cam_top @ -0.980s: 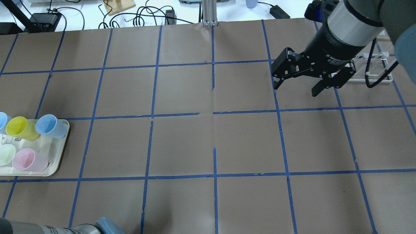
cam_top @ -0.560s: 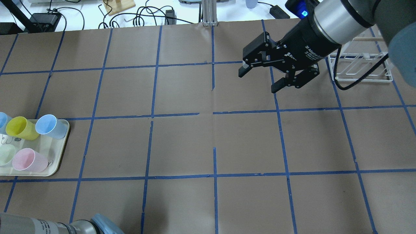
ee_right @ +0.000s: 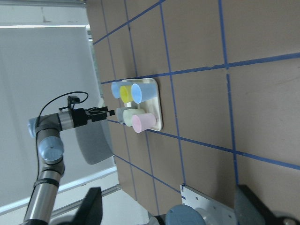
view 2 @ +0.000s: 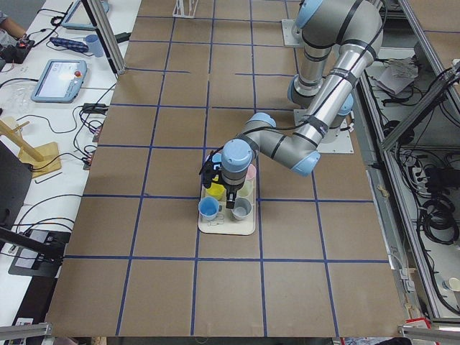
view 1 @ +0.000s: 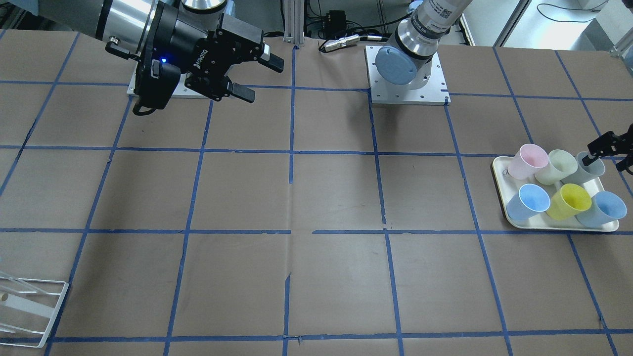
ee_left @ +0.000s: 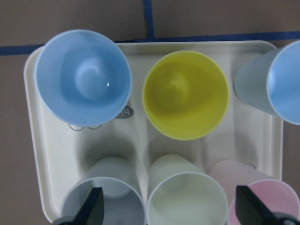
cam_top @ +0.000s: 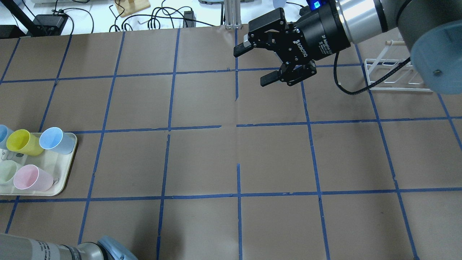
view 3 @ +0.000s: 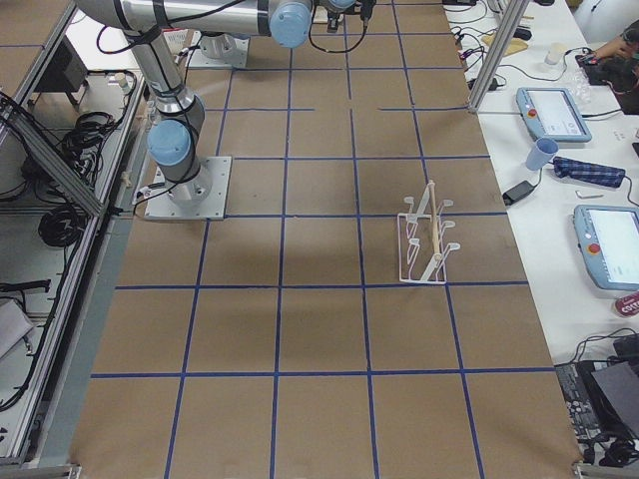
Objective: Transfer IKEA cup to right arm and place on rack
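The IKEA cup (view 1: pixel 591 168) is pale grey and stands upright on the cream tray (view 1: pixel 499 183), in the back row beside a pale green cup (view 1: pixel 556 165). In the left wrist view it (ee_left: pixel 105 199) is at the bottom left. My left gripper (view 1: pixel 608 154) hovers open above that back row; one fingertip (ee_left: pixel 93 208) is over the grey cup, the other over the pink cup (ee_left: pixel 272 201). My right gripper (cam_top: pixel 252 65) is open and empty, in the air over the table's far middle. The white wire rack (cam_top: pixel 393 72) stands to its right.
The tray also holds two light blue cups (view 1: pixel 529 200) and a yellow cup (view 1: pixel 573 200). In the overhead view only part of the tray (cam_top: pixel 65 180) shows and the grey cup is out of frame. A metal post (cam_top: pixel 232 14) stands at the far table edge.
My right gripper has swung left and farther from the robot, away from the rack, staying open. The cups on the tray have not moved.
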